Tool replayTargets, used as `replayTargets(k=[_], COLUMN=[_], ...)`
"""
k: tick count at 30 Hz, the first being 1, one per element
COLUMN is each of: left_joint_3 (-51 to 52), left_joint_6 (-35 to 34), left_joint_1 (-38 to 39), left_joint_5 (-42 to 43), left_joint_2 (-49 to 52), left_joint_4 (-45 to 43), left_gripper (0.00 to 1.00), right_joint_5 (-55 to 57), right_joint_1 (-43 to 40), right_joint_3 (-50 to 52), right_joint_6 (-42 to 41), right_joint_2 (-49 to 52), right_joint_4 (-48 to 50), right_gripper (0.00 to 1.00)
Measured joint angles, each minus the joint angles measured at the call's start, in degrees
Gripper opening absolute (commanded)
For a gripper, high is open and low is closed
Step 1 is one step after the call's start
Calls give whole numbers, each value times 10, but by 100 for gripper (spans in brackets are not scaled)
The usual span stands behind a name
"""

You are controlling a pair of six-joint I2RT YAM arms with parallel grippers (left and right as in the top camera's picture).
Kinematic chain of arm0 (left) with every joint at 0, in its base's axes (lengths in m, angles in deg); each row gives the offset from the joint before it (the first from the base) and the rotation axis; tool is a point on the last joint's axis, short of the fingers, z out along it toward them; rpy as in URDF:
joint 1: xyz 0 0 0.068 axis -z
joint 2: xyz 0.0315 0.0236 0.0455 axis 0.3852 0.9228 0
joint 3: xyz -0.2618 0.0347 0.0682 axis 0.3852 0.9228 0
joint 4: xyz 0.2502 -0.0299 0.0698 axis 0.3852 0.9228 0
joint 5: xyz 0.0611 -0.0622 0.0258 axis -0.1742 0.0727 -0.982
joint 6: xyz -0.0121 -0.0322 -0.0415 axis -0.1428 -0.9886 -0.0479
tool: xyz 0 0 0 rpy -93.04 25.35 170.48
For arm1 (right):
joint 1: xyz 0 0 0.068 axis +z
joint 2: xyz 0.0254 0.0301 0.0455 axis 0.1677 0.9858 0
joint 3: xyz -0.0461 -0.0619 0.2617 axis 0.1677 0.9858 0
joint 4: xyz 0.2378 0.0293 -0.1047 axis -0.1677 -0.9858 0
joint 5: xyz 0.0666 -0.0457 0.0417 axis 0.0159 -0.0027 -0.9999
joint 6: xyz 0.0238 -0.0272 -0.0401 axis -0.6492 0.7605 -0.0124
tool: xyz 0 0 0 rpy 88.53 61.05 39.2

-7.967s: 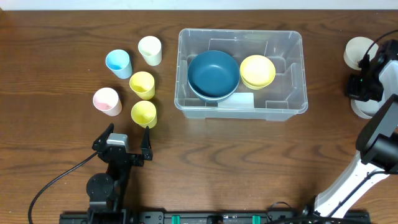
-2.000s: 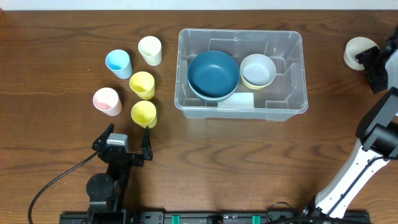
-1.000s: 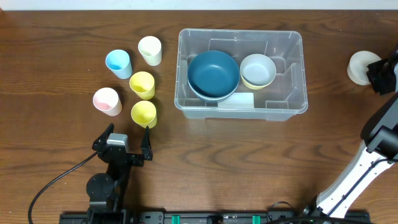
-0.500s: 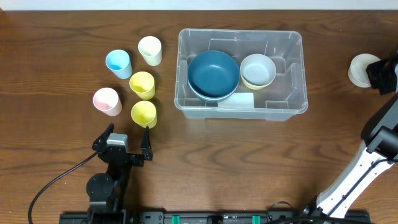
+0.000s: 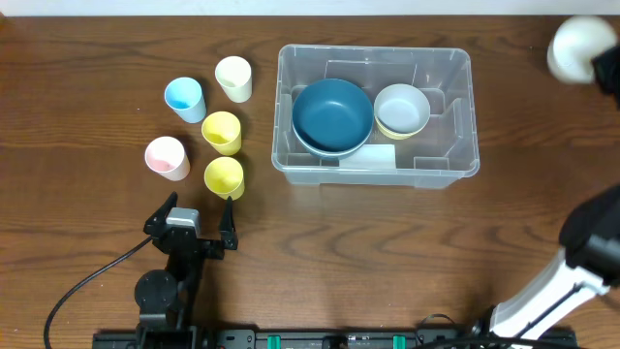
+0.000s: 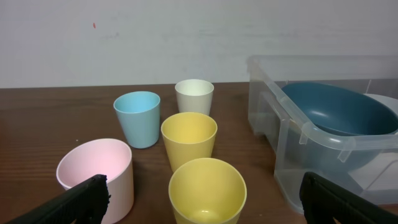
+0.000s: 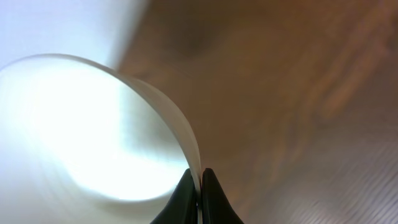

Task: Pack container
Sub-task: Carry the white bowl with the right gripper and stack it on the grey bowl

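Surface: you see a brown wooden table [image 5: 97,58], white wall [image 6: 124,31] behind.
Bin: container [image 5: 376,50] sits mid-table, nearer the far edge.
Left: left gripper [image 5: 201,208] spread wide, empty.
Right: right gripper [image 7: 194,186] pinches white bowl [image 7: 74,124] rim.

"What does the left arm [image 5: 167,267] look like?"

"Black all over, with a round base joint by the desk's near edge. There's a small grey block [image 5: 181,221] on the wrist and a black cable [image 5: 82,289] curving off toward the near left corner."

"And the left gripper [image 5: 201,200]?"

"Its fingers [image 6: 81,202] are matte black wedges, faintly grainy."

"What about the right arm [image 5: 542,291]?"

"It has a white lower link by the near right corner, with a black joint housing [image 5: 593,228] above it. The right gripper [image 7: 198,186] has slim black fingers tapering to narrow tips."
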Motion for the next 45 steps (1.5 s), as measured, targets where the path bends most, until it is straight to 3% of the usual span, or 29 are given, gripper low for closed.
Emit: replayTargets(k=[8,17,45], left_joint_3=[0,0,0], left_joint_6=[0,0,0], left_joint_1=[0,0,0], left_joint_5=[0,0,0], left_joint_2=[0,0,0], left_joint_4=[0,0,0], left_gripper=[98,98,98], right_joint_5=[-25,75,110], right_joint_1=[176,326,353], right_joint_3=[-26,-11,7], right_joint_6=[42,57,56], right_joint_2=[-157,-117,94], right_joint_4=[-47,-134,-162], right_gripper=[1,1,1])
